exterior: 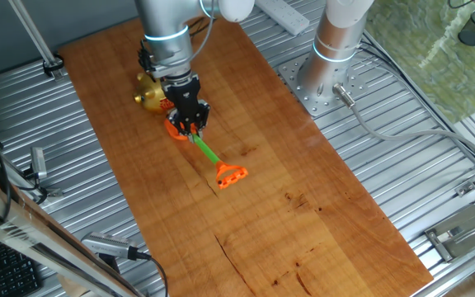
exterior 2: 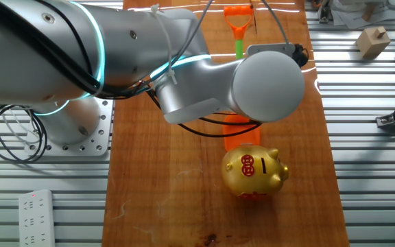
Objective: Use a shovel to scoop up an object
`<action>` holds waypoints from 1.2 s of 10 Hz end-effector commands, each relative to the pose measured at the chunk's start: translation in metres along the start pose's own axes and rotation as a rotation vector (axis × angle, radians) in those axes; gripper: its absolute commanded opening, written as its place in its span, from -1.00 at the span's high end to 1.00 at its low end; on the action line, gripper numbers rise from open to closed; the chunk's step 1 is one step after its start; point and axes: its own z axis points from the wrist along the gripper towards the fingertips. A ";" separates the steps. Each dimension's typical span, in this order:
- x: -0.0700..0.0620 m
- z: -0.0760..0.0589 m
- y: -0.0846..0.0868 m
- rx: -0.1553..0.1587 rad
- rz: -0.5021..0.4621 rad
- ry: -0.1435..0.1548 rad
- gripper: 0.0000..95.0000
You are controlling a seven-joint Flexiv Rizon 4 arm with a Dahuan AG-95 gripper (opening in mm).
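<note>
Even, bright indoor light in both views; no hard shadows. Soft shadow under arm [exterior: 167, 33] on wooden table [exterior: 303, 214]. In other fixed view, strong white glare streaks on table's far end [exterior 2: 184, 8], and cyan ring light glowing on arm joints [exterior 2: 94, 55]. Gold piggy bank [exterior 2: 254, 171] shows specular highlights. Arm close to lens, slightly soft; rest sharp.

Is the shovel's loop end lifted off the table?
Yes: in one fixed view the shovel is held over the wood table, its orange loop end raised off the surface.
</note>
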 end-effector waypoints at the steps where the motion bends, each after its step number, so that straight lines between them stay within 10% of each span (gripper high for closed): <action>1: 0.002 0.003 -0.001 0.000 -0.005 0.009 1.00; 12: 0.001 0.006 -0.002 -0.015 -0.001 0.009 1.00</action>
